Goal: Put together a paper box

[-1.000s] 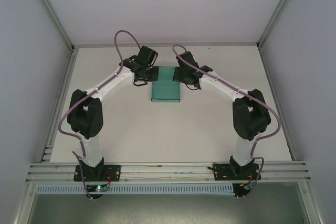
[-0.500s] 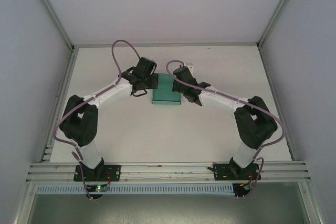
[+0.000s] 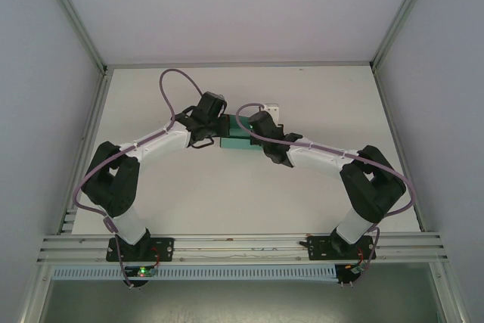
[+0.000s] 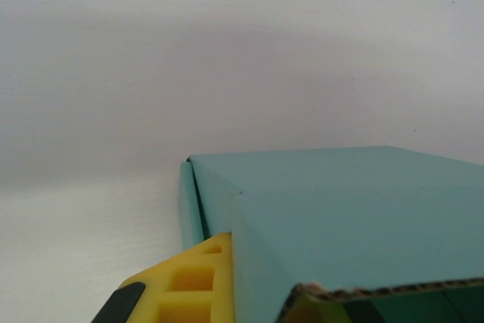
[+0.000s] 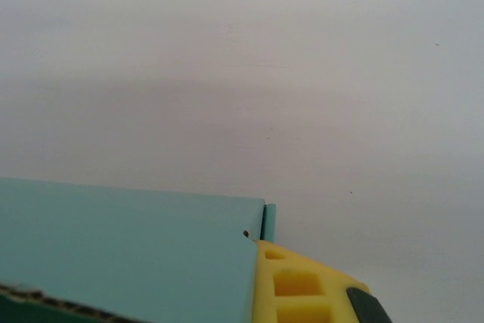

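Folding step in hand: paper box (image 3: 236, 135) is sitting at the far middle of the worktop (image 3: 227, 194), between both arms. Left fingers (image 4: 219, 293) and right fingers (image 5: 329, 289) are closed right down, each lying against an end wall; can't tell if card is nipped between them. Next move is likely opening the left gripper, then the right, to let go of the card.

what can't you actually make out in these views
Top external view: the left gripper and right gripper cover most of the paper box, so its folds and flaps are hidden.
Left wrist view: one yellow finger lies against the box wall; its partner is hidden by card.
Right wrist view: likewise one yellow finger; the frame's bottom edge cuts off the box.
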Robot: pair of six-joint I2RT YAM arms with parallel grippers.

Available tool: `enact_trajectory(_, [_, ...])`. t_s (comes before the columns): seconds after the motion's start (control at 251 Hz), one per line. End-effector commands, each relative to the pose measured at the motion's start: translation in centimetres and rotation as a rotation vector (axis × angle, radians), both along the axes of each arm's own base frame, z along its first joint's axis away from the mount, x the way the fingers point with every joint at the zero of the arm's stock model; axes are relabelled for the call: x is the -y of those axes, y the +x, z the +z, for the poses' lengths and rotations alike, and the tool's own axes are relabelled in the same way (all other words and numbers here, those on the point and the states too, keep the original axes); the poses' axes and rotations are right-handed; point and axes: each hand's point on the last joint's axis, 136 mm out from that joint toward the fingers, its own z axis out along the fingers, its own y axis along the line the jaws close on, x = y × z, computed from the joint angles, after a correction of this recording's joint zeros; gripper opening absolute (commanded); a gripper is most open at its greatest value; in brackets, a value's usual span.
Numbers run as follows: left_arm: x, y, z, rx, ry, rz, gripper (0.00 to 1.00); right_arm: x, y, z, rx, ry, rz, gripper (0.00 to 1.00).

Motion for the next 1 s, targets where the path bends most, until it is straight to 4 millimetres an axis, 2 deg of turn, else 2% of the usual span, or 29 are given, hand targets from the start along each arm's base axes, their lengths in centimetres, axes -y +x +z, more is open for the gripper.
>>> enact_trajectory(0.0, [2.0, -2.4, -0.3, -0.023, -0.029, -0.094, 0.00, -1.0, -0.8, 0.2, 0.028, 0.015, 0.048, 0.00])
enact_trajectory(0.052, [1.7, -2.8, -0.6, -0.025, -0.027, -0.093, 0.00, -0.7, -1.0, -0.1, 0.034, 0.010, 0.044, 0.00])
enact_trajectory(0.1, [1.5, -3.4, -0.5, -0.022, -0.027, -0.107, 0.04, -0.5, -1.4, -0.3, 0.039, -0.002, 0.050, 0.00])
enact_trajectory(0.176, [0.8, -4.1, -0.5, -0.025, -0.016, -0.100, 0.15, -0.3, -2.1, -0.6, 0.058, -0.032, 0.075, 0.00])
enact_trajectory(0.227, [0.3, -4.6, -0.4, -0.028, -0.012, -0.093, 0.31, -0.1, -2.6, -0.7, 0.075, -0.060, 0.078, 0.00])
enact_trajectory(0.311, [0.0, -5.2, 0.5, -0.029, -0.032, -0.076, 0.32, 0.2, -3.3, -0.9, 0.098, -0.095, 0.098, 0.00])
enact_trajectory(0.375, [-0.3, -5.6, 1.3, -0.048, -0.044, -0.048, 0.42, 0.4, -3.8, -1.2, 0.107, -0.120, 0.105, 0.00])
enact_trajectory(0.411, [-0.1, -6.0, 1.9, -0.060, -0.054, -0.060, 0.51, 0.6, -4.0, -1.4, 0.110, -0.134, 0.103, 0.00])
enact_trajectory(0.511, [0.2, -7.0, 4.0, -0.068, -0.119, -0.070, 0.85, 0.7, -4.6, -1.8, 0.124, -0.157, 0.116, 0.00])
enact_trajectory(0.527, [0.3, -7.1, 4.5, -0.061, -0.130, -0.068, 0.98, 0.7, -4.7, -1.8, 0.126, -0.162, 0.116, 0.00])
enact_trajectory(0.535, [0.2, -7.2, 4.6, -0.061, -0.134, -0.066, 1.00, 0.7, -4.7, -1.8, 0.128, -0.164, 0.114, 0.00])
enact_trajectory(0.638, [-1.0, -7.7, 6.8, -0.033, -0.164, 0.012, 1.00, 0.7, -5.2, -1.9, 0.149, -0.167, 0.116, 0.02])
enact_trajectory(0.73, [-3.3, -7.7, 7.8, -0.010, -0.130, 0.117, 1.00, 0.0, -5.6, -2.0, 0.170, -0.163, 0.149, 0.04])
enact_trajectory(0.802, [-5.0, -7.1, 7.4, -0.019, -0.102, 0.188, 1.00, -0.4, -5.8, -2.0, 0.198, -0.162, 0.164, 0.04])
enact_trajectory(0.854, [-5.6, -6.5, 6.3, -0.064, -0.125, 0.226, 1.00, -0.6, -5.9, -2.0, 0.212, -0.156, 0.167, 0.04])
enact_trajectory(0.922, [-5.3, -5.4, 4.9, -0.126, -0.202, 0.239, 1.00, -0.8, -6.0, -2.0, 0.229, -0.151, 0.175, 0.05])
enact_trajectory(0.998, [-3.5, -4.3, 3.9, -0.169, -0.321, 0.191, 1.00, -1.2, -6.2, -2.1, 0.239, -0.160, 0.190, 0.06])
